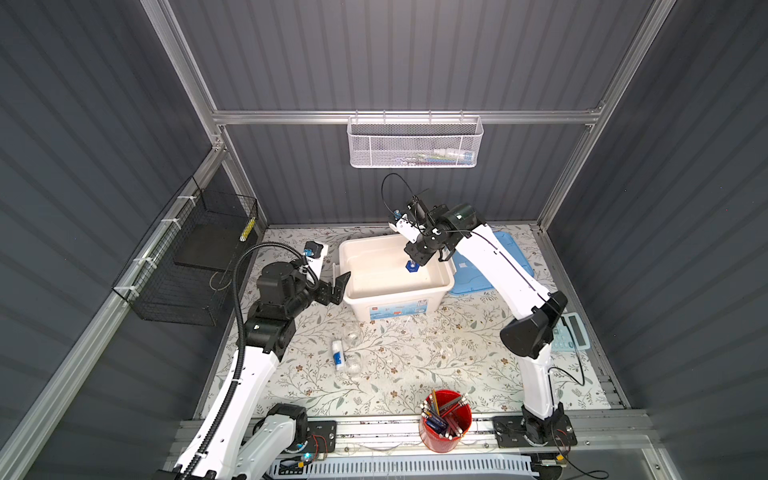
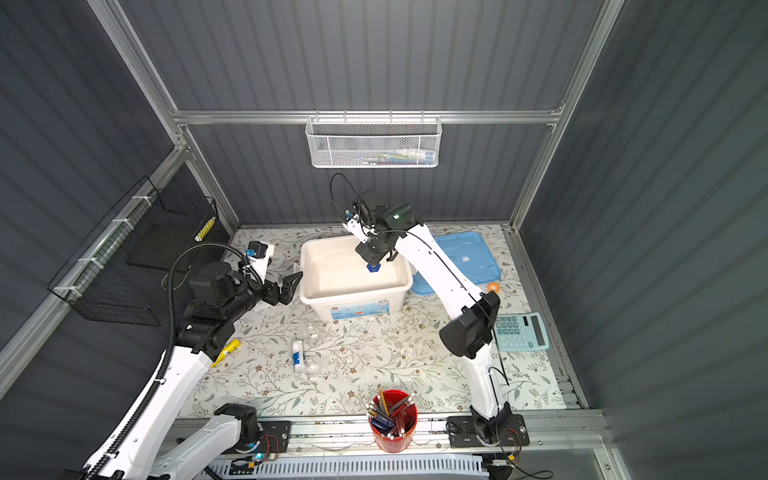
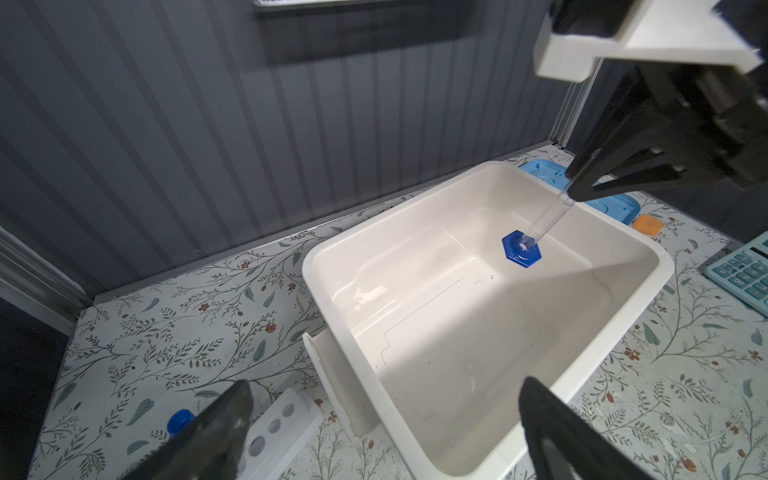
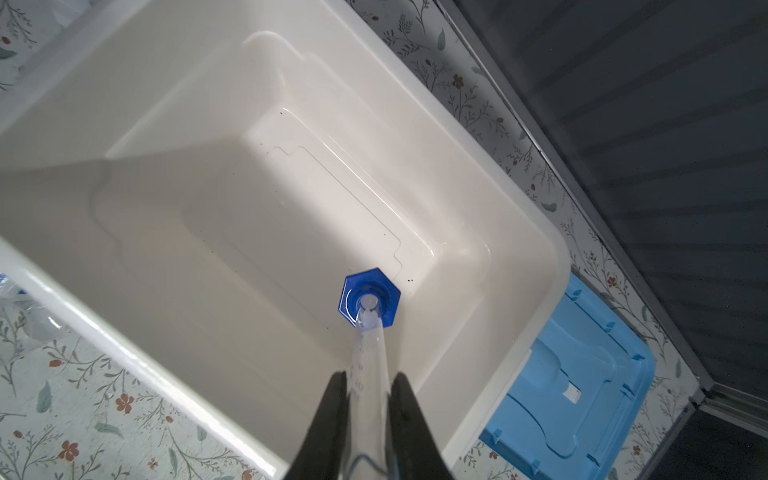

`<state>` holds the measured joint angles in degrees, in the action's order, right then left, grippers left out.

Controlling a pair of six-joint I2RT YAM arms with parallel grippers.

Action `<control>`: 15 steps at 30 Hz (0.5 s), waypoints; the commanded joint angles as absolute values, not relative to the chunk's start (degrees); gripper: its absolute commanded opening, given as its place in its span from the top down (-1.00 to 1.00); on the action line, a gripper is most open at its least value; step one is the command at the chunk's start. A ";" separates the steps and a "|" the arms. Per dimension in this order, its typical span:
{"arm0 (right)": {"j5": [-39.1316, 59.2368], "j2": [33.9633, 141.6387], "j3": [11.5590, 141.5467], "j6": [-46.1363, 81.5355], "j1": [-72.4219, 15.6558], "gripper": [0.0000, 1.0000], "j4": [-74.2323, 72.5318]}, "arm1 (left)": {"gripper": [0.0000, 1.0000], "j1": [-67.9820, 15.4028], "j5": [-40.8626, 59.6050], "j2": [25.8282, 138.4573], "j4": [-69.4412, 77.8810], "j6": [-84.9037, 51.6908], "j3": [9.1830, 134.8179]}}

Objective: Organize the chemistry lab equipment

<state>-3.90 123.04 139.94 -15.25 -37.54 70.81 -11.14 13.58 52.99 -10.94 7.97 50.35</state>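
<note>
Right arm [image 1: 503, 266] is up off its base, bent hard at the black elbow, the white forearm reaching forward and in toward the middle, the wrist pitched steeply down. Right gripper [image 4: 368, 388] points almost straight down. Its two black fingers [image 4: 332, 407] are pinched close on the clear stem of the measuring cylinder [image 4: 370, 349], one on each side, gripping near the top end. Across the way, left arm [image 1: 253, 374] leans forward from its base, the elbow folded and the wrist turned roughly level toward the centre. Left gripper [image 3: 384, 386] has its jaws spread wide, the tips far apart in the left wrist view, and it sits higher than the right gripper and well apart from it.
</note>
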 commanded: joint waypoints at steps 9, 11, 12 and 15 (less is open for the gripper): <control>-0.11 130.62 141.28 -14.77 -32.93 0.70 66.05 | -0.99 -10.79 13.91 52.66 -11.34 8.40 50.93; -1.72 131.00 139.81 -14.27 -32.46 0.69 63.50 | -0.99 -10.81 13.94 52.82 -11.34 8.37 51.00; -1.97 131.19 139.05 -14.18 -32.25 0.70 62.46 | -0.99 -10.79 13.94 52.98 -11.42 8.38 51.05; -2.64 132.16 138.19 -13.45 -31.59 0.70 60.11 | -0.99 -10.75 14.09 53.26 -11.38 8.35 51.06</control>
<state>-1.65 131.00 138.87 -14.70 -32.47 63.83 -11.14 13.58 53.04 -10.94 7.97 50.35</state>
